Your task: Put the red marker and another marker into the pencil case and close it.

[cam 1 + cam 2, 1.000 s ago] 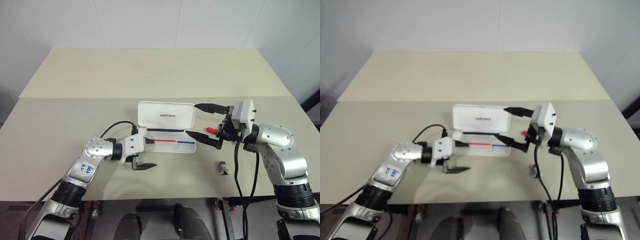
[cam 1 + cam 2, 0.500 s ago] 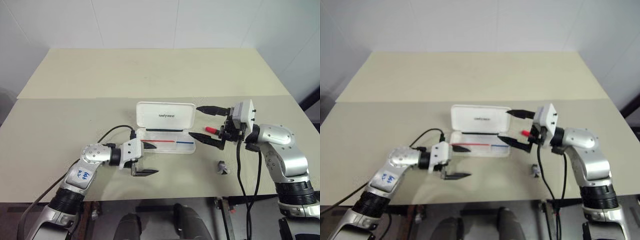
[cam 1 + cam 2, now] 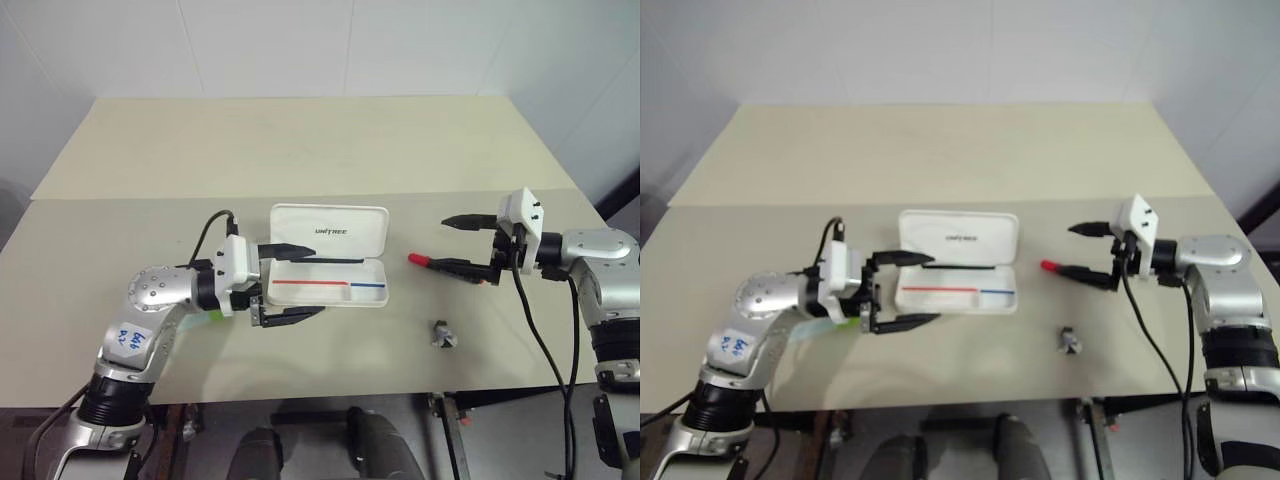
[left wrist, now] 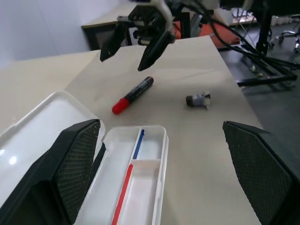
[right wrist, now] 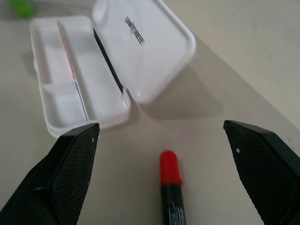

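Observation:
The pencil case (image 3: 330,233) lies open at mid-table, its "UNITREE" lid raised at the back and a red and blue stripe in its tray (image 3: 345,298). The red marker (image 3: 424,261) lies on the table to the right of the case, red cap toward it. My right gripper (image 3: 448,243) hovers open over the marker's dark end and touches nothing. My left gripper (image 3: 318,279) is open and level at the case's left end, one finger above the tray and one in front. A bit of lime green, the other marker (image 3: 212,315), peeks out beneath my left hand.
A small grey-black lump (image 3: 441,335) lies near the front edge, to the right of the case. A seam (image 3: 150,196) runs across the table behind the case. The wall stands beyond the table's far half.
My left gripper has risen from the table in front of the case to its left end. My right gripper has drawn away to the right, over the marker's dark end.

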Robot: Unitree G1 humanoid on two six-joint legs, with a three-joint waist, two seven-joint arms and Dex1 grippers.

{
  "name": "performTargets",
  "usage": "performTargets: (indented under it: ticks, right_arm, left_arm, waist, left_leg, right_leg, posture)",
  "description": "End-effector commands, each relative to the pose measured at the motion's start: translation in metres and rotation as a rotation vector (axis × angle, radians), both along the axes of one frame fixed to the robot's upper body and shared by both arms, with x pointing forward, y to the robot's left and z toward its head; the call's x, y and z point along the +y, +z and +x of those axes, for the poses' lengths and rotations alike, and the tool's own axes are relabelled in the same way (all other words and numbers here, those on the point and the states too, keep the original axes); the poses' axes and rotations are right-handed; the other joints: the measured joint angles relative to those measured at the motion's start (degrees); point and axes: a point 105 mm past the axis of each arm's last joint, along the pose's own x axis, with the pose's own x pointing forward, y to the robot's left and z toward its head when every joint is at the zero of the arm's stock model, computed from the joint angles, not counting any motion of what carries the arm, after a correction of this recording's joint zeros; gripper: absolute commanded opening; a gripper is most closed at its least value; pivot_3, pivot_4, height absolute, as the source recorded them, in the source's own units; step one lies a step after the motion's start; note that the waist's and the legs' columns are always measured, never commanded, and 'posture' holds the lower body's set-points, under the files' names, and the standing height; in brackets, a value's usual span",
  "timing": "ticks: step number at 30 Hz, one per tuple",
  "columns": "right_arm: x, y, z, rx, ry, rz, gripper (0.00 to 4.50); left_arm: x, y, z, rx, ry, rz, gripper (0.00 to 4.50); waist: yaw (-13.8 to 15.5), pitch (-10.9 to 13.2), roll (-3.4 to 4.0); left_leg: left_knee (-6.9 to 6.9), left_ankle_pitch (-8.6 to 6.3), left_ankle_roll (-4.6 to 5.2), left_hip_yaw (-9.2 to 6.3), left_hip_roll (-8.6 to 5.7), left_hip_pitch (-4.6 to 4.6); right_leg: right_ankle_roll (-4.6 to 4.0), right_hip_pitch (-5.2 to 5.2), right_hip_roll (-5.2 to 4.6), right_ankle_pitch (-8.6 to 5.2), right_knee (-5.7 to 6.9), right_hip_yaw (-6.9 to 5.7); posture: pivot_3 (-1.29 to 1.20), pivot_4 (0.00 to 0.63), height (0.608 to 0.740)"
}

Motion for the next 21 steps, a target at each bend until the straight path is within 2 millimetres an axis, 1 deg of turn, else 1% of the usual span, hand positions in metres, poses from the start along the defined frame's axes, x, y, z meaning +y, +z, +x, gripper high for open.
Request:
performTargets:
  ticks: [1,4,8,12,13,15,16,18,21]
  right_arm:
    - [-0.009,0.002,0.010,0.008,-0.027,0.017,4.50]
    - [-0.014,-0.016,0.013,0.072,-0.034,-0.027,4.50]
    - [-0.015,-0.034,0.014,0.132,-0.033,-0.072,4.50]
    - [-0.016,-0.047,0.013,0.168,-0.024,-0.103,4.50]
    - [-0.017,-0.053,0.010,0.180,-0.017,-0.132,4.50]
    - [-0.020,-0.062,0.008,0.196,-0.017,-0.178,4.08]
    - [-0.020,-0.062,0.009,0.194,-0.023,-0.171,3.89]
    - [-0.019,-0.059,0.011,0.165,-0.028,-0.158,3.25]
    - [-0.018,-0.057,0.012,0.160,-0.027,-0.152,2.10]
  left_arm:
    - [0.014,0.010,-0.008,-0.009,-0.013,0.024,4.48]
    - [0.030,0.009,-0.005,0.000,0.014,0.068,4.48]
    - [0.044,0.010,0.000,-0.020,0.060,0.106,4.48]
    - [0.054,0.012,0.003,-0.033,0.088,0.125,4.48]
    - [0.057,0.013,0.004,-0.036,0.100,0.129,4.48]
    - [0.061,0.014,0.004,-0.042,0.115,0.135,4.50]
    - [0.062,0.015,0.005,-0.045,0.121,0.136,4.50]
    - [0.063,0.016,0.005,-0.048,0.126,0.137,4.50]
    - [0.063,0.016,0.005,-0.050,0.129,0.136,4.50]
  waist:
    - [-0.21,0.01,-0.02]
    - [-0.37,0.05,-0.04]
    - [-0.45,0.05,-0.03]
    - [-0.48,0.09,-0.01]
    - [-0.59,0.09,-0.01]
    - [-0.85,0.09,-0.01]
    - [-0.94,0.09,-0.01]
    - [-1.05,0.09,-0.01]
    - [-1.23,0.09,-0.01]
  left_leg:
    - [-0.02,0.00,0.00,0.00,0.00,0.01]
    - [-0.03,0.00,0.00,0.04,0.00,0.02]
    - [-0.05,-0.01,-0.01,0.09,-0.02,0.01]
    - [-0.05,-0.02,-0.03,0.12,-0.03,0.01]
    - [-0.05,-0.02,-0.04,0.13,-0.03,0.01]
    - [-0.05,-0.02,-0.04,0.13,-0.03,0.01]
    - [-0.05,-0.02,-0.04,0.13,-0.03,0.02]
    - [-0.05,-0.02,-0.05,0.12,-0.03,0.03]
    - [-0.05,-0.02,-0.05,0.12,-0.03,0.04]
  right_leg:
    - [0.00,0.00,0.00,0.00,0.00,0.01]
    - [-0.01,0.00,0.00,0.00,-0.02,0.04]
    - [-0.03,0.00,-0.02,-0.02,-0.06,0.07]
    - [0.00,-0.01,-0.03,0.00,-0.05,0.09]
    - [0.02,-0.01,-0.03,0.01,-0.05,0.10]
    - [0.02,-0.01,-0.02,0.01,-0.04,0.09]
    - [0.02,-0.01,-0.02,0.01,-0.04,0.09]
    - [0.03,0.00,-0.02,0.02,-0.01,0.09]
    - [0.08,0.00,-0.02,0.04,-0.01,0.09]
  posture:
    - [0.00,0.150,0.740]
    - [0.00,0.150,0.740]
    - [0.00,0.150,0.740]
    - [0.00,0.150,0.740]
    - [0.00,0.150,0.740]
    - [0.00,0.150,0.740]
    - [0.00,0.150,0.740]
    - [0.00,0.150,0.740]
    - [0.00,0.150,0.740]
